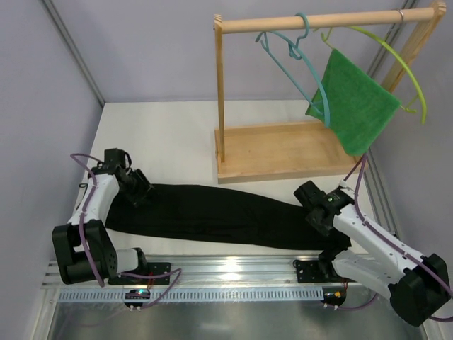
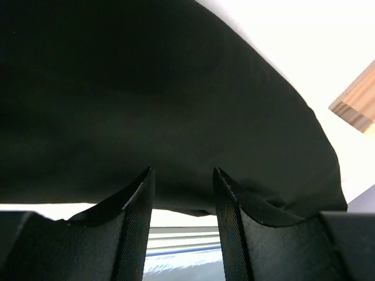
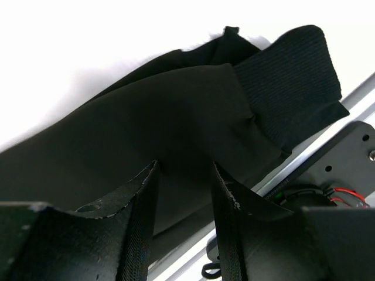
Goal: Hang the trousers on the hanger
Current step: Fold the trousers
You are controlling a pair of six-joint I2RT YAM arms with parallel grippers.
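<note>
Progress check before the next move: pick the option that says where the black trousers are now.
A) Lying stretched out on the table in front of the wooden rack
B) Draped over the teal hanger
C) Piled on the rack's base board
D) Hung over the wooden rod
A: the black trousers lie stretched along the table, while the teal hanger hangs bare on the wooden rod.

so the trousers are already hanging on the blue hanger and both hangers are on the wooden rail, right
No. The trousers lie flat on the table, not on the blue hanger. The blue and the yellow-green hanger are both on the wooden rail. The top view shows it.
</note>
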